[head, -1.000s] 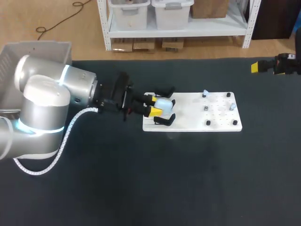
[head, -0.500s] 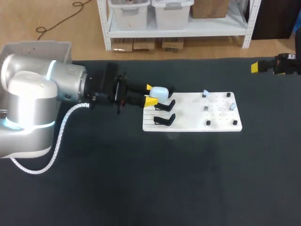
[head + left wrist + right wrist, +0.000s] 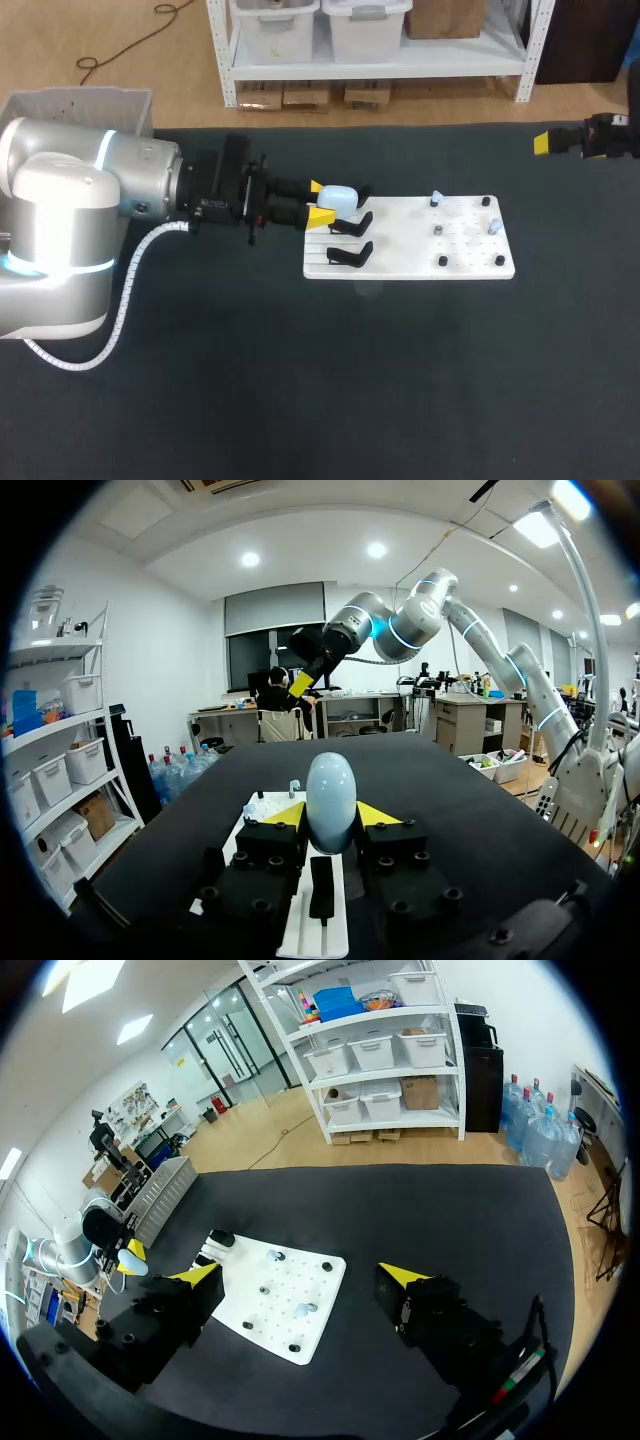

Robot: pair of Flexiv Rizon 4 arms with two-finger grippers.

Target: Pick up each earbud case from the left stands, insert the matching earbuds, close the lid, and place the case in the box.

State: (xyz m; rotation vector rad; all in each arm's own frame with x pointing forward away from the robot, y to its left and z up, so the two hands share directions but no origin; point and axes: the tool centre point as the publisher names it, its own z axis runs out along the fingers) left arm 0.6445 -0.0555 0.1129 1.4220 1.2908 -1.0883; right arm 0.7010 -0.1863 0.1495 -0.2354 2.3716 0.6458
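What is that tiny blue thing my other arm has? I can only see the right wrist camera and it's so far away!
Observer: It's a pale blue, egg-shaped earbud case. The left wrist view shows the left gripper shut on it, with one yellow tip on each side.
Operator: Is it all the way inside the fingers?
Observer: No, only partly. Its rounded end pokes out ahead of the tips.
Operator: Are there more cases waiting?
Observer: Not that I can see. In the head view, the two black stands beside the gripper, at the left end of the white board, look empty.
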